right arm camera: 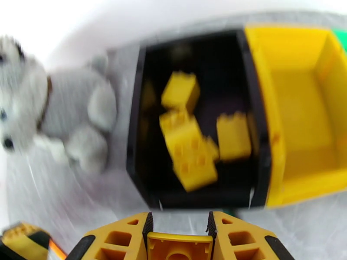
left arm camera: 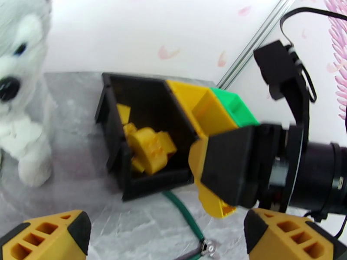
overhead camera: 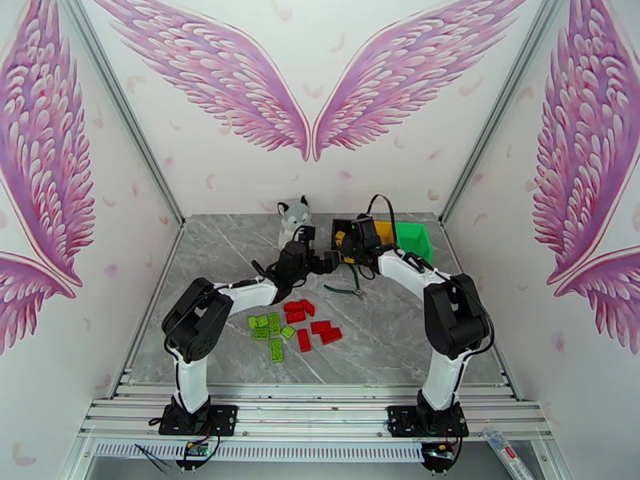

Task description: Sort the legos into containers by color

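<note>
Your right gripper (right arm camera: 179,237) is clamped on a yellow studded plastic brick (right arm camera: 180,248) and hangs near the front wall of the black open-top plastic bin (right arm camera: 133,126). Your left gripper (left arm camera: 167,226) is spread wide with nothing between its fingers, close beside the right one.

The main hazard, as I judge it, is a mis-sort. Several yellow bricks (right arm camera: 191,157) lie tumbled in the black bin, while the yellow bin (right arm camera: 299,126) joined to it looks bare. If you let go there, this brick ends up apart from the other yellow ones, so carry it over the black bin before you release.

The bricks are hard, glossy and sharp-cornered. One dropped from height may bounce off the heap or a thin rim and skitter across the smooth grey marble-look table (overhead camera: 384,346). The bins look like light moulded plastic with thin walls, so a nudge from a finger could shove the whole row, including the green bin (overhead camera: 416,240) at its end.

The two wrists sit near each other, and a careless swing of either could knock them together. The soft grey-and-white plush husky (right arm camera: 65,109) stands just beside the black bin and would likely topple easily. The green-handled pliers (overhead camera: 344,288) lie near the bins' front.

The unsorted legos, flat red bricks (overhead camera: 310,318) and lime green bricks (overhead camera: 270,328), lie clustered on the table between the arms, well apart from the bins.
</note>
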